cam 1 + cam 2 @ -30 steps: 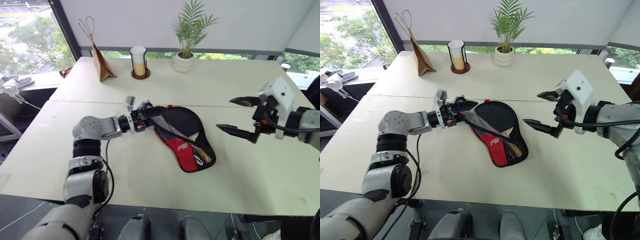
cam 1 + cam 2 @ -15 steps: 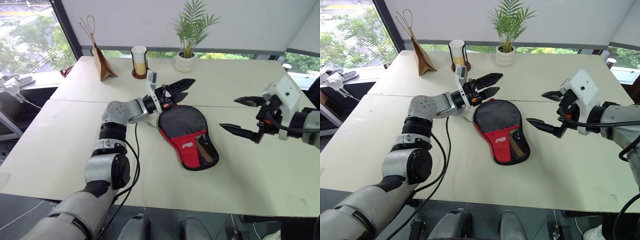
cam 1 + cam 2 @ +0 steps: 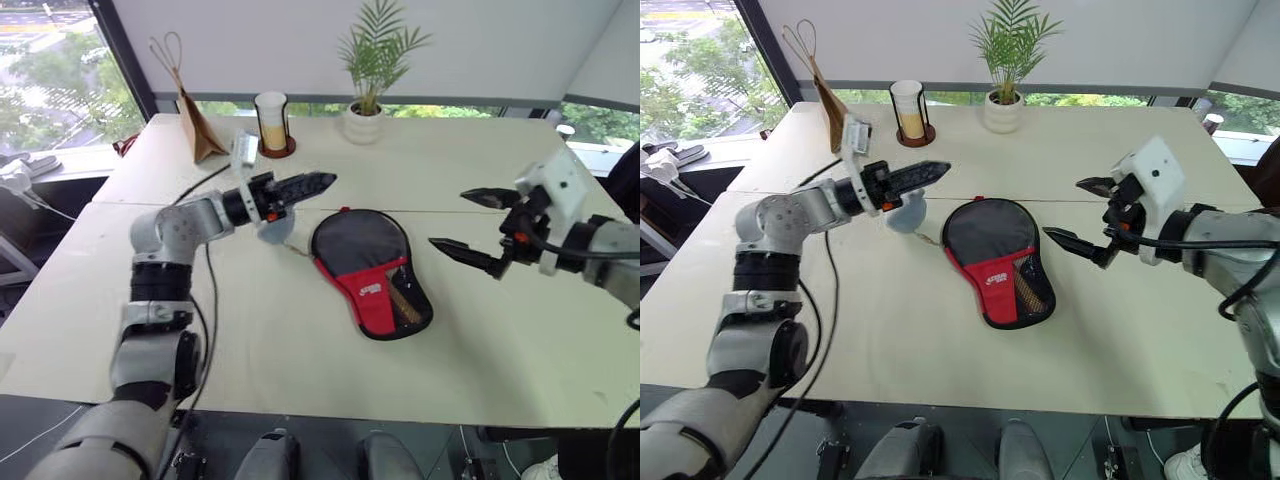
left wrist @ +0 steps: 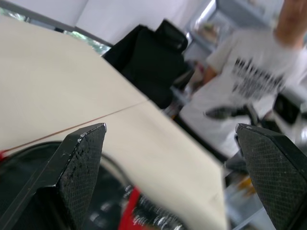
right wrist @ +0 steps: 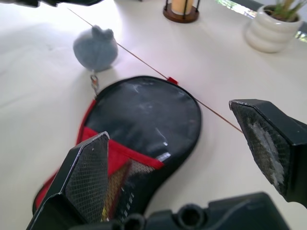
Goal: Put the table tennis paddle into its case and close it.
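case (image 3: 368,272) lying flat mid-table, long axis running toward me | my right gripper (image 3: 478,228) hovering nearer beside it, jaws spread, empty | my left gripper (image 3: 300,186) hovering beyond its round end, spread, empty

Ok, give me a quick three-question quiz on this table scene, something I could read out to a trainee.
1. True or false: the left tool is clamped on the case.
2. What hangs off the case's zipper end? A) a grey-blue plush toy B) a key ring C) a ball
3. Which three things stand along the far edge of the table?

Key
1. False: both it and the right tool are open and off the case, which lies flat on the table.
2. A: the plush toy.
3. A brown paper bag, a cup in a holder, a potted plant.
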Motion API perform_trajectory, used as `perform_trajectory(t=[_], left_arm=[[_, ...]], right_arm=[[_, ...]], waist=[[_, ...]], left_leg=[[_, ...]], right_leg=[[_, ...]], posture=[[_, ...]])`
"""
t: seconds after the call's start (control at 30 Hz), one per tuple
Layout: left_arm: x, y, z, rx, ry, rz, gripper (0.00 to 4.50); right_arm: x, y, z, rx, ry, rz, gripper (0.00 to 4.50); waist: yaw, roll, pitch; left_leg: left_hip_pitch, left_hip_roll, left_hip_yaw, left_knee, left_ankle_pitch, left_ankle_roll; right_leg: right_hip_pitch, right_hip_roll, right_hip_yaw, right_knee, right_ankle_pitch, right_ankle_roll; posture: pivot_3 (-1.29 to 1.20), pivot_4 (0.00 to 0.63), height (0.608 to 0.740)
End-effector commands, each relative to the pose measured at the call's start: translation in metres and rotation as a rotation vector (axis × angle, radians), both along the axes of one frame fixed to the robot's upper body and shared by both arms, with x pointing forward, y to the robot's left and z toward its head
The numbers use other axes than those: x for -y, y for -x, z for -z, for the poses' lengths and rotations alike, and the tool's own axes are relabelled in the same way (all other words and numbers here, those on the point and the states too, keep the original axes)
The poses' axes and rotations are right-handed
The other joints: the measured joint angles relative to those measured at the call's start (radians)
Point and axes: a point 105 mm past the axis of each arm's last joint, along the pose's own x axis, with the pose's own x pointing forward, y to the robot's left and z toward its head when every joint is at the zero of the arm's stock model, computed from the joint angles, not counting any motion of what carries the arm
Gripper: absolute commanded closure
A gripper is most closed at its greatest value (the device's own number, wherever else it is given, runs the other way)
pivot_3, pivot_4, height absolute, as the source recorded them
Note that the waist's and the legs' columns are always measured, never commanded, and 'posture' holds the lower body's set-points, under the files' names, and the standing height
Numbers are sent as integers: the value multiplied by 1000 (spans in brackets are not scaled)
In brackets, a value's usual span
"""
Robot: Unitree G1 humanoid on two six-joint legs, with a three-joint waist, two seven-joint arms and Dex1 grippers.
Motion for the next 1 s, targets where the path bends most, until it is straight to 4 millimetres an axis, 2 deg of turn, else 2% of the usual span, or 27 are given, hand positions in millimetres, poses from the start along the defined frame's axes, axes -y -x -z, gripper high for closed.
perform_trajectory(t=[0.03, 0.17, 0.27, 0.4, 0.57, 1.0], left_arm=[[-12, 11, -7, 174, -109, 5, 47], [-28, 14, 1, 217, -181, -35, 47], [-35, 18, 5, 227, -201, -62, 47], [-36, 22, 10, 231, -216, -68, 47], [-39, 30, 16, 255, -267, -40, 47], [-46, 66, 26, 334, -377, 99, 47]], right_arm=[[-2, -9, 2, 25, -7, 13, 0], [4, -21, 29, -102, -53, 81, 0], [8, -23, 55, -330, -184, 134, 0], [10, -26, 73, -583, -340, 148, 0], [8, -31, 82, -718, -415, 99, 0], [-6, -25, 120, -909, -331, -14, 0]], waist=[[2, 0, 0], [4, 0, 0], [0, 0, 0], [-2, 0, 0], [-4, 0, 0], [-5, 0, 0]], left_leg=[[0, 0, 0, 0, 0, 0], [0, 0, -1, 0, 0, 0], [0, 0, -1, 0, 0, 0], [0, 0, -1, 0, 0, 0], [0, 0, -1, 0, 0, 0], [0, 0, -1, -1, 0, 0]], right_leg=[[0, 0, 0, 0, 0, 0], [1, 0, 0, -1, 0, 0], [1, 0, 0, -1, 0, 0], [1, 0, 0, -1, 0, 0], [1, 0, -1, -1, 0, 0], [0, 0, -1, -1, 0, 0]], posture=[[0, 150, 740], [0, 150, 740], [0, 150, 740], [0, 150, 740], [0, 150, 740], [0, 150, 740]])
